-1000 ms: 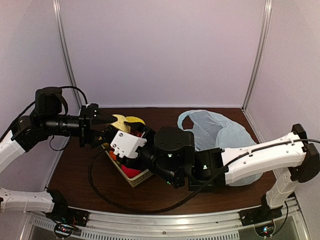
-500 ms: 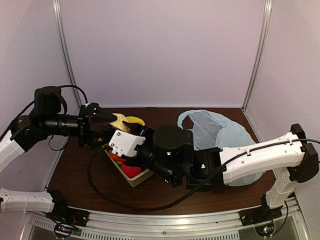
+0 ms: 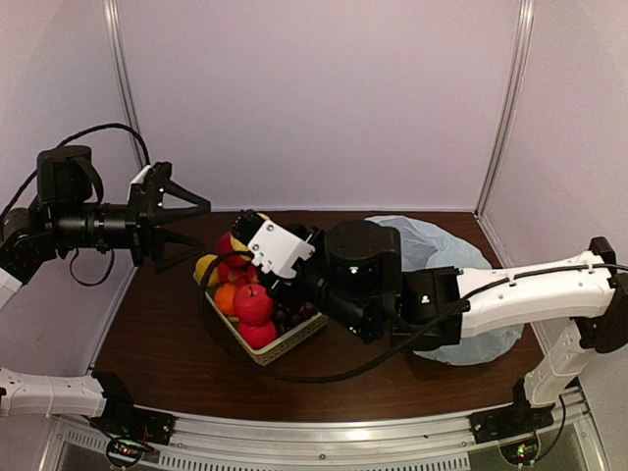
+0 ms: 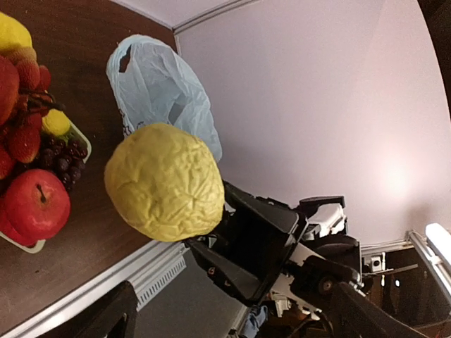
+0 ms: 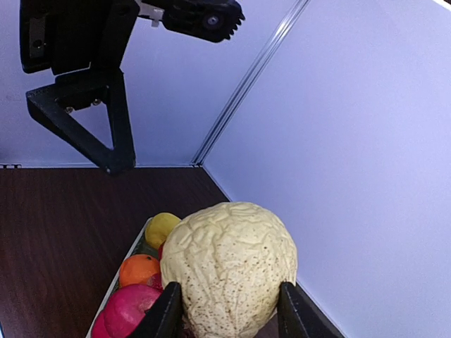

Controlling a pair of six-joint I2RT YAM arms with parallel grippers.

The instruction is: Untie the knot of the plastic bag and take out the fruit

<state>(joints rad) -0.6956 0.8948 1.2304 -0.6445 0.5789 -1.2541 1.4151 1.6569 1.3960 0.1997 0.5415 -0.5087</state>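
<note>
**Right wrist: set-down procedure**

Confirm right gripper (image 5: 229,310) clamped on lumpy yellow fruit (image 5: 229,271) above basket (image 3: 285,348), centre of table (image 3: 147,334). Confirm left gripper (image 3: 204,222) spread wide, empty, above far left corner. Leave bag (image 3: 442,255) at far right corner. Lower gently into a gap; release only once seated.

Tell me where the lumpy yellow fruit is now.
In the right wrist view, the lumpy yellow fruit is clamped in the right gripper, over the basket and left of the plastic bag.
</note>
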